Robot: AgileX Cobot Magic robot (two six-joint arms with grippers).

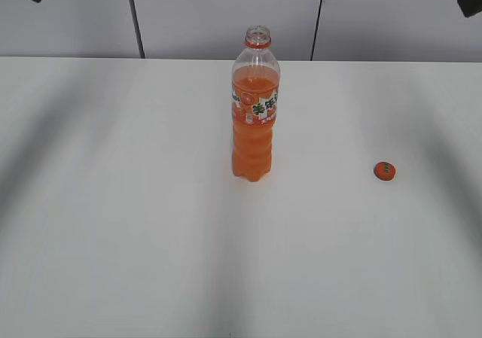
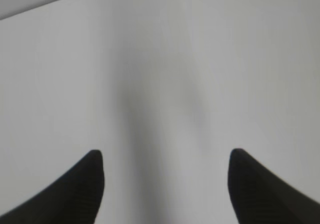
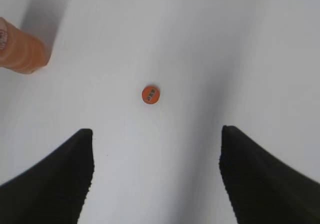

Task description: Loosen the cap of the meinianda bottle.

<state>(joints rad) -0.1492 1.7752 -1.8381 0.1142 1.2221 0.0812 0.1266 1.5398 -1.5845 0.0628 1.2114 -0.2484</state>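
The meinianda bottle stands upright at the middle of the white table, its mouth open with no cap on it; its ribbed base shows in the right wrist view. The orange cap lies flat on the table to the bottle's right, and it also shows in the right wrist view. My right gripper is open and empty, high above the cap. My left gripper is open and empty over bare table. In the exterior view only dark arm parts show at the top corners.
The white table runs to a grey panelled wall at the back. Soft arm shadows fall across the table.
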